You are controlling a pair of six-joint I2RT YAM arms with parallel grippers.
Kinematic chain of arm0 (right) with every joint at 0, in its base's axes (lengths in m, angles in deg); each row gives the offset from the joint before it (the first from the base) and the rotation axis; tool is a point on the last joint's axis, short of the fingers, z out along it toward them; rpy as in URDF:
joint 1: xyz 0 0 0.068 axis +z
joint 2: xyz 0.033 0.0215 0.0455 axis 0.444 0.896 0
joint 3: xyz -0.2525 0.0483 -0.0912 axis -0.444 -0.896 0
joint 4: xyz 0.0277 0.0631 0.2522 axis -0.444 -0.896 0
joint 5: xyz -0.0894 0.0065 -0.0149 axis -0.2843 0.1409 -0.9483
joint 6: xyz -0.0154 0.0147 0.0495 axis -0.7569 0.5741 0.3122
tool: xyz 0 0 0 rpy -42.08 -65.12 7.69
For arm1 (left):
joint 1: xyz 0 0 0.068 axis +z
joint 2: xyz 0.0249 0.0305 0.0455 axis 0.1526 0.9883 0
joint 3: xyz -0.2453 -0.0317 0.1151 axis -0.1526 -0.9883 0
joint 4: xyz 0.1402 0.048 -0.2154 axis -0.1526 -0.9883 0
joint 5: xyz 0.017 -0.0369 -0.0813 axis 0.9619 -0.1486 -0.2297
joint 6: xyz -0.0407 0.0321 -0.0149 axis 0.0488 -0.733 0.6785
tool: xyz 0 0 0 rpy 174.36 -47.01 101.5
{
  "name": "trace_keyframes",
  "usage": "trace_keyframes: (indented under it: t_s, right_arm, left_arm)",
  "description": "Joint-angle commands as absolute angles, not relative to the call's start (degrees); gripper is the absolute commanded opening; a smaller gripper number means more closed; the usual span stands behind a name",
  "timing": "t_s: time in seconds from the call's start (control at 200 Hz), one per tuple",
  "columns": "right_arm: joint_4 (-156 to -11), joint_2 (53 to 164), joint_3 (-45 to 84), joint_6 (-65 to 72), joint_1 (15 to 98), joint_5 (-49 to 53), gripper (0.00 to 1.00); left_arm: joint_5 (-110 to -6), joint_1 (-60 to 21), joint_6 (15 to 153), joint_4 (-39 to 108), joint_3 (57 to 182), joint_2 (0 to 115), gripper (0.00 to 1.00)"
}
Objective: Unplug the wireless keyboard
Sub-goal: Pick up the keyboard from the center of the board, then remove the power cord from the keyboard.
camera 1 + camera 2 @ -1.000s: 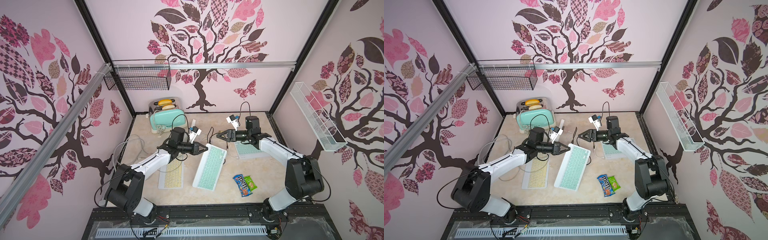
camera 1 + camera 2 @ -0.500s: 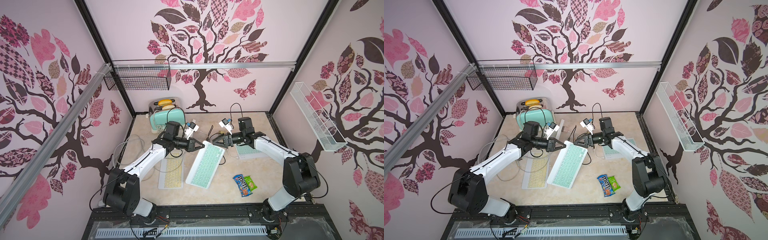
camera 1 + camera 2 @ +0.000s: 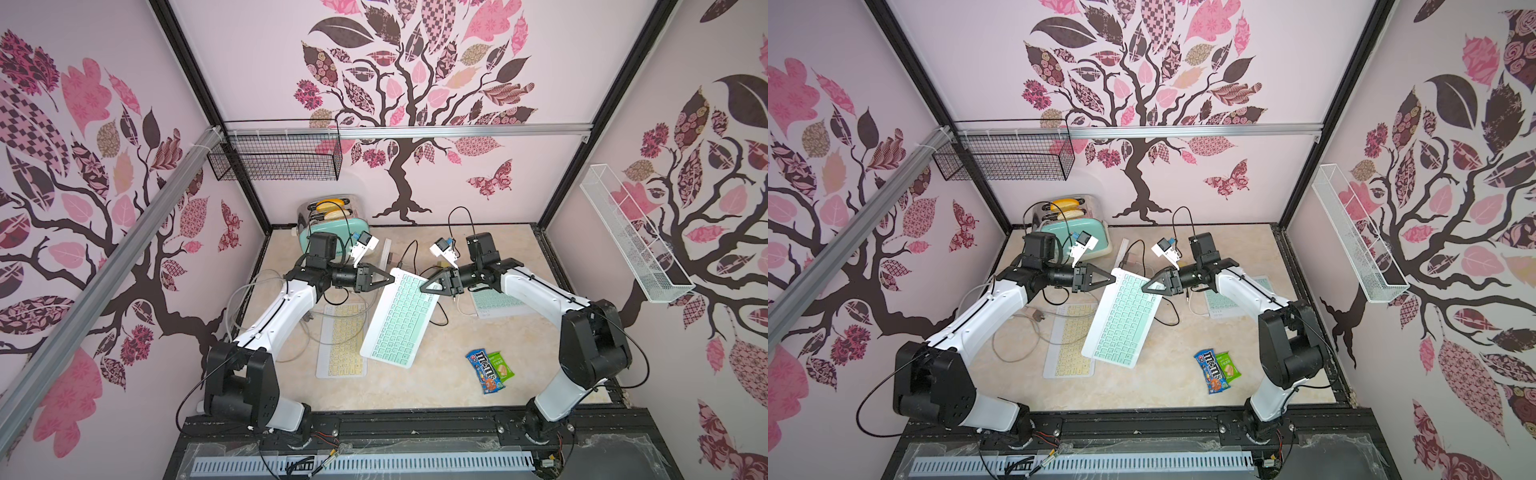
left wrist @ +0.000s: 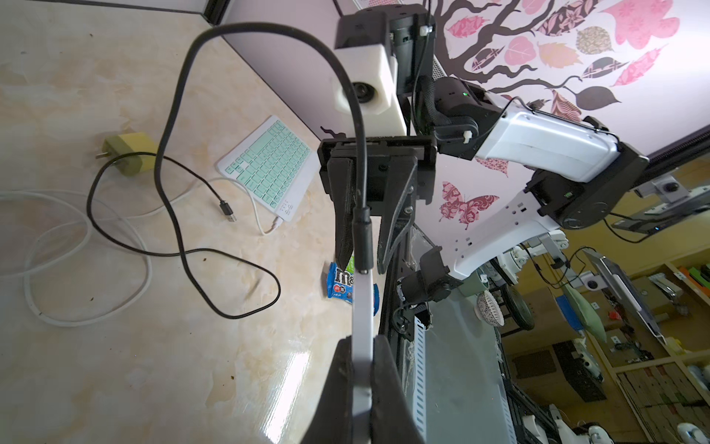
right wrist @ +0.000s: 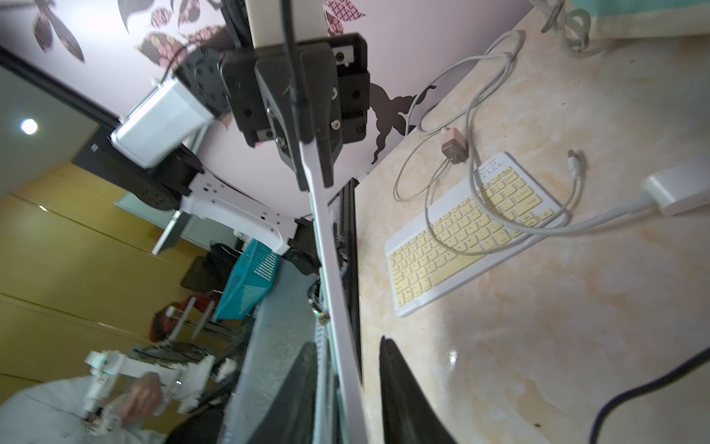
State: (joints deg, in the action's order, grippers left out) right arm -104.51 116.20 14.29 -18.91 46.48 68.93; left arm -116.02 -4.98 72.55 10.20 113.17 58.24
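The mint-green wireless keyboard [image 3: 399, 324] [image 3: 1121, 320] hangs tilted, its far edge lifted off the table. My left gripper [image 3: 390, 277] [image 4: 362, 340] is shut on the far left corner of that edge. A black cable [image 3: 409, 249] ends in a plug [image 4: 363, 238] [image 5: 301, 127] seated in the same far edge, between the two grippers. My right gripper [image 3: 423, 286] [image 5: 347, 344] straddles the far right end of the edge. Its jaws stand narrow: a gap shows between the keyboard and each finger.
A yellow keyboard [image 3: 343, 345] lies flat under a white cable loop [image 5: 453, 215], left of the lifted one. Another green keyboard [image 3: 494, 303] lies under the right arm. A candy bag [image 3: 484, 370] is at the front right and a toaster [image 3: 332, 224] at the back.
The left gripper has carried the keyboard's far edge leftward and toward the back. The right gripper has come in over that edge, and its jaws have narrowed around it.
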Motion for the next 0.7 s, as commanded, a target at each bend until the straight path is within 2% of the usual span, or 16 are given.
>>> trace_keyframes:
  t_s: [0.0,0.085,0.175,0.265,0.38,0.42,0.495,0.605,0.695]
  right_arm:
    - [-105.0,116.3,16.8,-16.9,46.8,73.4,0.15]
    - [-104.3,116.0,16.9,-14.6,46.9,73.5,0.0]
    - [-104.3,115.7,17.1,-13.7,47.0,73.5,0.0]
    - [-104.3,115.7,17.6,-13.2,47.2,73.9,0.0]
    - [-104.4,115.2,18.4,-12.9,47.1,74.1,0.0]
    - [-104.5,115.0,18.6,-13.0,47.1,74.3,0.0]
    - [-104.5,114.8,18.7,-13.2,47.1,74.1,0.0]
    - [-104.4,114.8,18.6,-13.4,47.1,74.0,0.0]
    - [-104.3,114.4,18.6,-13.4,47.3,74.1,0.0]
  left_arm:
    - [-119.6,-4.8,71.6,10.4,115.1,57.0,0.0]
    - [-119.3,-4.6,71.6,9.9,115.4,57.0,0.0]
    - [-120.4,-4.6,72.8,11.1,115.4,57.0,0.0]
    - [-122.9,-4.6,73.3,11.5,115.3,56.8,0.21]
    - [-123.2,-4.6,73.3,11.6,114.4,55.9,0.41]
    - [-123.2,-4.6,73.4,11.9,114.3,55.8,0.45]
    - [-123.0,-4.6,73.9,12.2,114.3,56.1,0.46]
    - [-123.3,-4.6,74.2,12.1,114.4,56.4,0.41]
    - [-121.8,-4.7,74.3,12.1,114.0,56.9,0.47]
